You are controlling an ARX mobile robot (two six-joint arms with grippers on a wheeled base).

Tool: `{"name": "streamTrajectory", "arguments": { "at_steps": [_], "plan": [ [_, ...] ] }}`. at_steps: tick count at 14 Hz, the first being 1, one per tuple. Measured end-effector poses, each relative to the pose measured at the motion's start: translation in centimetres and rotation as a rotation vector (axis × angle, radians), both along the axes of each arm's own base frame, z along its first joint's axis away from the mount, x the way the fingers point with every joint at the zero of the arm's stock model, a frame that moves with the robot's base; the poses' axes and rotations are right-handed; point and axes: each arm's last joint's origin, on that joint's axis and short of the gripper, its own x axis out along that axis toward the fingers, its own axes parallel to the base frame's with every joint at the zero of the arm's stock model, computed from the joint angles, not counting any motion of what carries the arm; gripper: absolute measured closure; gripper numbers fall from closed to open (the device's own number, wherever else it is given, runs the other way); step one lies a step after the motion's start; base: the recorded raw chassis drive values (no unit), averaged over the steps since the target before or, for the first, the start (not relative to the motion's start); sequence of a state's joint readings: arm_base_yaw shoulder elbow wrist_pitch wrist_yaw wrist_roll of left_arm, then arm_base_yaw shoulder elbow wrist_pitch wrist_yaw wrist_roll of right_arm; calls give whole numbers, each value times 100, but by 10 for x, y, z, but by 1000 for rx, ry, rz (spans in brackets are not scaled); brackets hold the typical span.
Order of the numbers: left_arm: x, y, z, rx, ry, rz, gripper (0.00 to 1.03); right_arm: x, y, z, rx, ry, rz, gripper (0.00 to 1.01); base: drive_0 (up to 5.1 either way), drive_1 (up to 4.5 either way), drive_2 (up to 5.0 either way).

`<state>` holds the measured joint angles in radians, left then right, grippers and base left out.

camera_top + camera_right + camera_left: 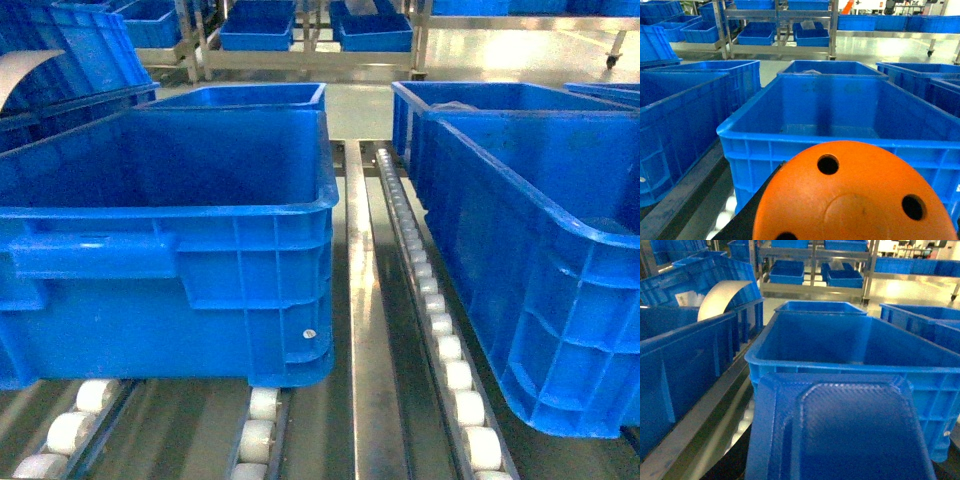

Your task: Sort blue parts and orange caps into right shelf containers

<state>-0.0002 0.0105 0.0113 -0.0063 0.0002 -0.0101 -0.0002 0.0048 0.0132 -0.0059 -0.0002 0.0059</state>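
A blue part (850,435), flat with a textured raised panel, fills the bottom of the left wrist view and hides the left gripper's jaws that carry it. It hangs just before the rim of a large blue crate (840,367). In the right wrist view an orange cap (855,200), domed with round holes, covers the right gripper; only a black finger (747,215) shows at its left edge. The cap sits close in front of another blue crate (840,137). The head view shows both crates, left (170,215) and right (520,190), and no gripper.
The crates stand on roller tracks (440,330) with a metal rail (360,300) between them. More blue crates sit behind each one (250,95). A curved white sheet (722,295) lies in a crate at far left. Metal racks with blue bins (260,30) stand across the floor.
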Motion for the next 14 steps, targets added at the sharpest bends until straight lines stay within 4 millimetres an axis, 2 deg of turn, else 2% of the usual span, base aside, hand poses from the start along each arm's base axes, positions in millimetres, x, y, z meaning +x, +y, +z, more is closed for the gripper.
{"name": "streamTrajectory", "arguments": {
  "at_steps": [14],
  "plan": [
    [0, 0, 0, 0, 1, 0, 62, 0, 0, 0, 0, 0, 0, 58, 0, 0, 0]
  ]
}}
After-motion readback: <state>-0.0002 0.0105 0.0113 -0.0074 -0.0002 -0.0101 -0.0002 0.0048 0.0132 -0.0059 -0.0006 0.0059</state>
